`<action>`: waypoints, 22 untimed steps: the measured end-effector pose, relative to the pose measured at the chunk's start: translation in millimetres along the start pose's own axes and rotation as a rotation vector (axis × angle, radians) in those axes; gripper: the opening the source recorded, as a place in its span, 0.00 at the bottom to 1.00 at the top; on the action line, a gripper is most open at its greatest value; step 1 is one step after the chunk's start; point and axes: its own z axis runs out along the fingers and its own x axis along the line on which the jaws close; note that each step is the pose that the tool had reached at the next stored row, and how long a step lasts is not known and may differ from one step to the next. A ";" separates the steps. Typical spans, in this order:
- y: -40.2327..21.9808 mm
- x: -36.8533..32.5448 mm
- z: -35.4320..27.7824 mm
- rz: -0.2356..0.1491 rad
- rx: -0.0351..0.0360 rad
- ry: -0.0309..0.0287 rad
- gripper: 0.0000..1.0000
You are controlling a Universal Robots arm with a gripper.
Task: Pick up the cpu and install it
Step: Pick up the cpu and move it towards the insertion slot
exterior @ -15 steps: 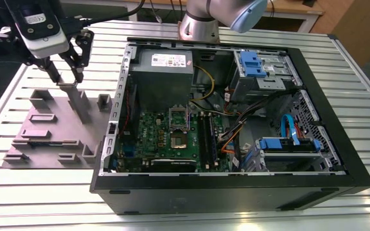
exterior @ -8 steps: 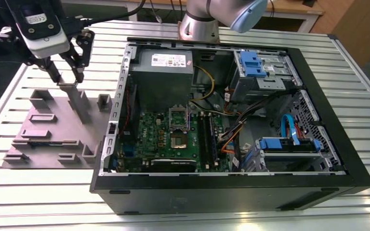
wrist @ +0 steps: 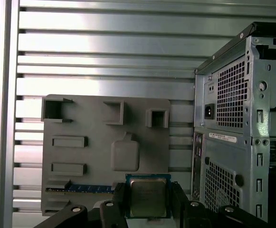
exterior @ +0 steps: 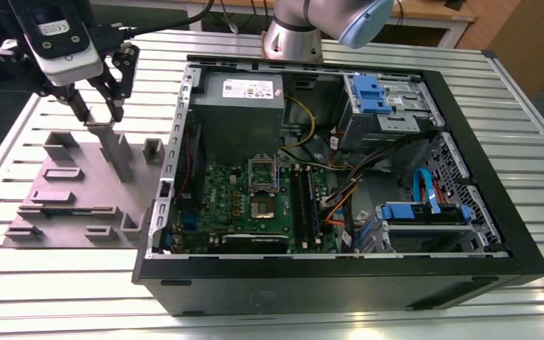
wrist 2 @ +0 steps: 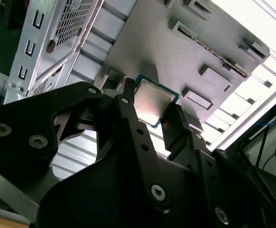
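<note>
The cpu (wrist: 148,197), a small square chip with a silvery top and thin rim, is pinched between the two black fingers of my gripper (wrist: 148,203). In the second wrist view the cpu (wrist 2: 153,100) is held clear above the grey fixture plate (wrist 2: 185,52) by the gripper (wrist 2: 152,113). In the exterior view the gripper (exterior: 100,119) hangs over the fixture plate (exterior: 74,191) at the exterior view's left, outside the open computer case (exterior: 348,269). The dark square socket (exterior: 263,205) lies on the green motherboard inside the case. The rounded square top of the fixture's tall post is empty.
Raised grey blocks (exterior: 116,152) stand on the fixture under the gripper. A memory stick (wrist: 80,189) lies in a slot of the fixture. The case wall (exterior: 173,142) rises between fixture and motherboard. Cables (exterior: 348,191), blue drive brackets (exterior: 376,92) and the power-supply box (exterior: 244,99) crowd the case.
</note>
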 end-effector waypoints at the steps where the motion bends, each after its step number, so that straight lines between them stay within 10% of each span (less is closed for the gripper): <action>1: 0.0 -0.9 -0.1 0.000 0.0001 0.0002 0.47; 22: -0.6 -45.9 0.4 0.000 0.0001 0.0003 0.47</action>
